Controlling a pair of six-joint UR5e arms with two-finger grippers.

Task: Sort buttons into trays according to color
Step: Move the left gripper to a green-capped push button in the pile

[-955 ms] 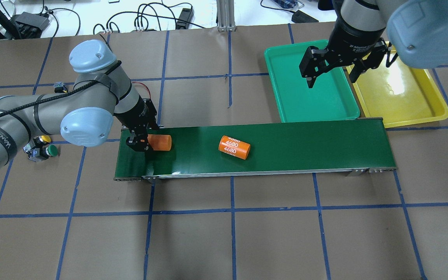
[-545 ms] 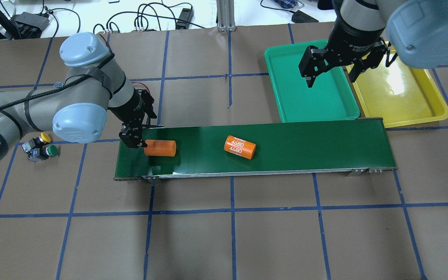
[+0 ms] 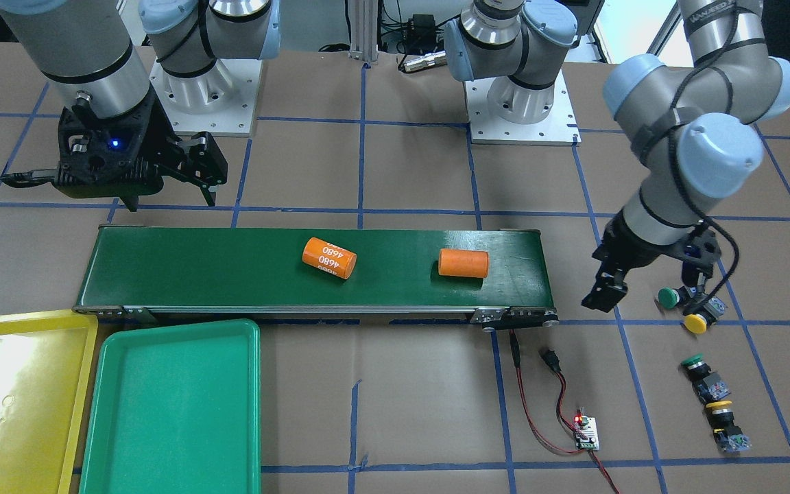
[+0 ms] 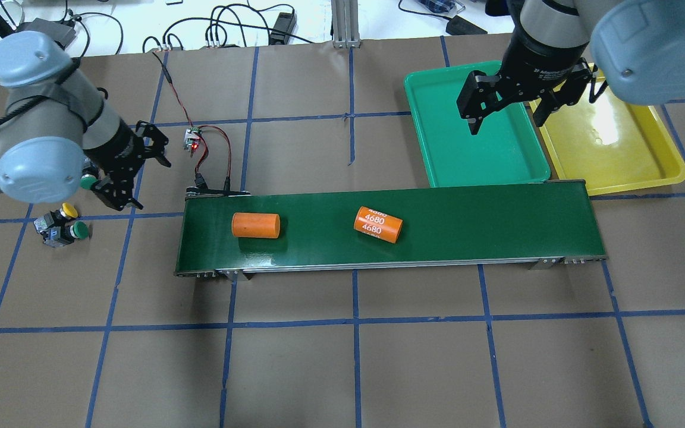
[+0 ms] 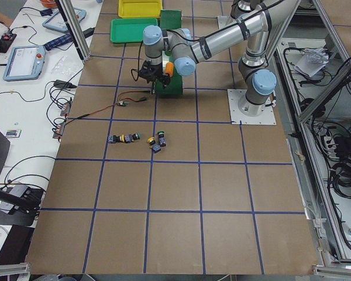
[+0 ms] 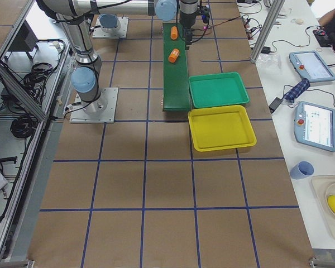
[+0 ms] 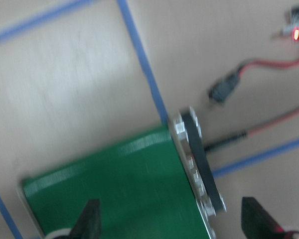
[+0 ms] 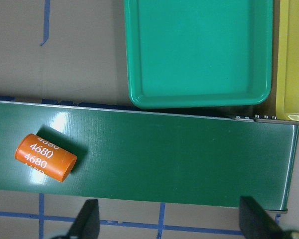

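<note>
Overhead exterior: left fingers, spread, have left the conveyor for the buttons; right fingers stay spread.

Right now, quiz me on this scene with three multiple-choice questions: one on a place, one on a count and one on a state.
1. Where do the two orange cylinders lie?
A. On the conveyor belt
B. Under it
C. Held aloft

2. How many buttons show in the front-facing view?
A. Two
B. Four
C. Six

3. The right gripper is:
A. Open and empty
B. Shut on a button
C. Shut on a cylinder

Answers:
1. A: both cylinders rest on the green belt surface.
2. B: two green caps and two yellow caps can be counted.
3. A: its fingers stand wide apart with nothing between them.
</note>
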